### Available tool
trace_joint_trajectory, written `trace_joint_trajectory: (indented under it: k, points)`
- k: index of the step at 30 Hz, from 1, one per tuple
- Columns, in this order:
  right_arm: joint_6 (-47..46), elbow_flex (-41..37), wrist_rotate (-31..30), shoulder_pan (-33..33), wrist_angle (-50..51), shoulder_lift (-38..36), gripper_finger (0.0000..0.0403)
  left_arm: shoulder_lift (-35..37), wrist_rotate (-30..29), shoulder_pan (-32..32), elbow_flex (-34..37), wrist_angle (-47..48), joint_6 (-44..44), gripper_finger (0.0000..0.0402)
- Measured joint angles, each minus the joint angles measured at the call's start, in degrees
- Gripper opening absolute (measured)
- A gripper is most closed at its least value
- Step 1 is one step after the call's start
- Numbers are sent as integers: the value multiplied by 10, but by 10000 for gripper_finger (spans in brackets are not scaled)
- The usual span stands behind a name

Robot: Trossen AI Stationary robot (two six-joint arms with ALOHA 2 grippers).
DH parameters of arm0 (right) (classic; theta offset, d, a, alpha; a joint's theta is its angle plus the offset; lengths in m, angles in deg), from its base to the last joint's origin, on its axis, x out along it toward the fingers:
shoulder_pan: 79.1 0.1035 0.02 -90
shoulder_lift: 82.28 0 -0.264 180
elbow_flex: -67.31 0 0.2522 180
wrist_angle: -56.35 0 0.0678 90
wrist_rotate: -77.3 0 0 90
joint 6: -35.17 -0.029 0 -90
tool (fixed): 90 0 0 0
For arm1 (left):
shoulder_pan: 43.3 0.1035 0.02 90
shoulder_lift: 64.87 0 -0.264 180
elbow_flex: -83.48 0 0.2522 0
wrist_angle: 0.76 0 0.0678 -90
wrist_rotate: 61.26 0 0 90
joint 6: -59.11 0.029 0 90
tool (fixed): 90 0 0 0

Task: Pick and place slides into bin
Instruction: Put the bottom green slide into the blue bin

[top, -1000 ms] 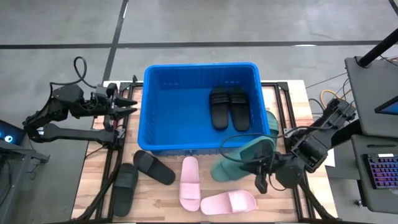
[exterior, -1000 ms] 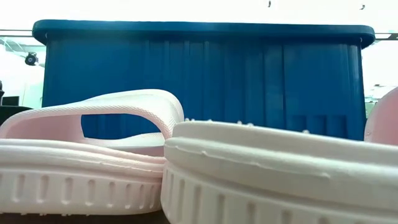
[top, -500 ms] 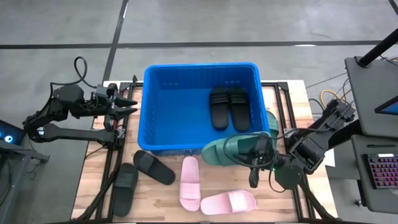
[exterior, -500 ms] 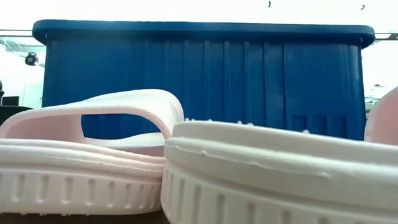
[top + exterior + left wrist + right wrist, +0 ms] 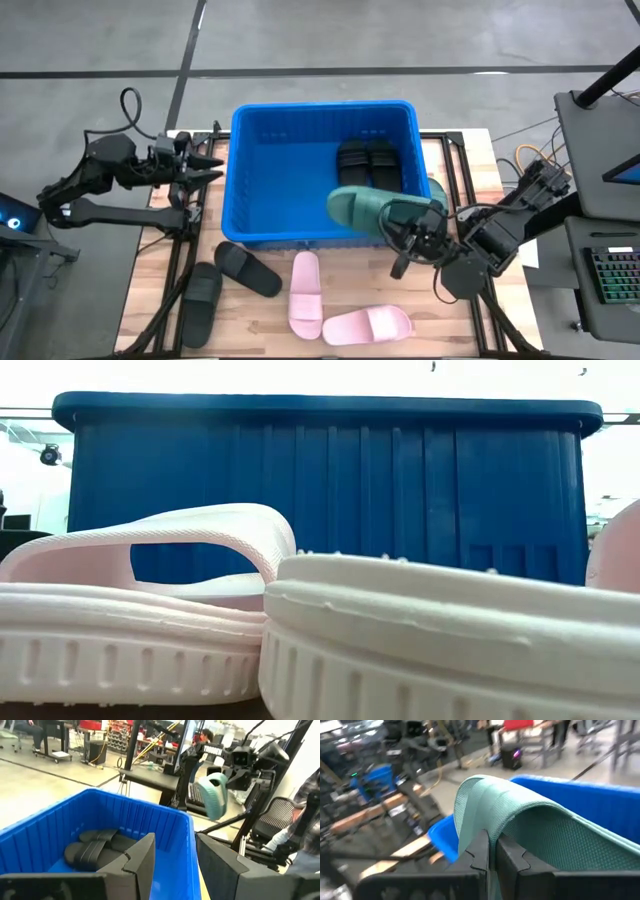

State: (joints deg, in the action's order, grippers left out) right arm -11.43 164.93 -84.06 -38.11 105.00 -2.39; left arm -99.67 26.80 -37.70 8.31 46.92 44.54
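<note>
Green slide (image 5: 365, 208) hangs over the blue bin's (image 5: 258, 122) near rim, clamped by its strap in the right hand (image 5: 405, 243). Left hand (image 5: 208, 168) waits half-open beside the bin's left wall, holding nothing.

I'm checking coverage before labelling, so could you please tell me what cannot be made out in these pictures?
- Second dark green foam slide: high view, mostly hidden behind the lifted green slide.
- Bright blue plastic bin interior: low view, walls block it.
- Right gripper surroundings: right wrist view, blurred.
</note>
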Motion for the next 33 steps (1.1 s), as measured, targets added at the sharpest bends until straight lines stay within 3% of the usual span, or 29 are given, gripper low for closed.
trace_joint_trajectory:
  k: [3,11,17,21,23,33]
  points:
    - [15,0,-37,-8,0,3,9,-10,6,0,0,-29,3,128]
    - [40,1,-41,-53,-10,8,9,-32,17,0,0,-81,4,128]
    - [73,1,-46,-81,-15,9,8,-56,133,0,0,-146,24,128]
    - [98,1,-53,-92,-14,9,9,-97,141,0,0,-203,4,128]
    - [106,1,-54,-96,-14,9,9,-122,180,0,0,-228,12,133]
    - [122,1,-53,-99,-14,8,9,-227,237,0,-6,-338,-44,238]
